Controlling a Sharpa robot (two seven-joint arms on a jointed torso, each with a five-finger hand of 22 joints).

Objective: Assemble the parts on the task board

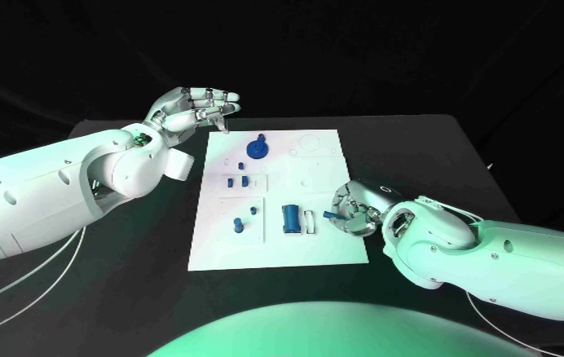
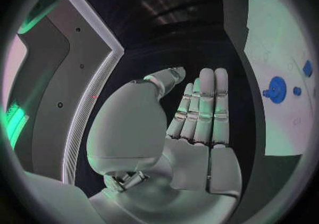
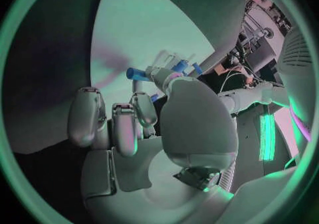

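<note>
The robot's left hand [image 1: 197, 109] hovers with nothing in it, fingers straight and loosely spread, over black table [image 1: 141, 284] just beyond the far-left corner of the white rectangular task board [image 1: 276, 251]. Small blue plastic parts [image 1: 290, 218] lie mostly on the board's left half. At the board's near-right edge, the right hand [image 1: 355, 208] pinches a small blue peg [image 3: 135, 72]; bare tabletop lies beyond.
</note>
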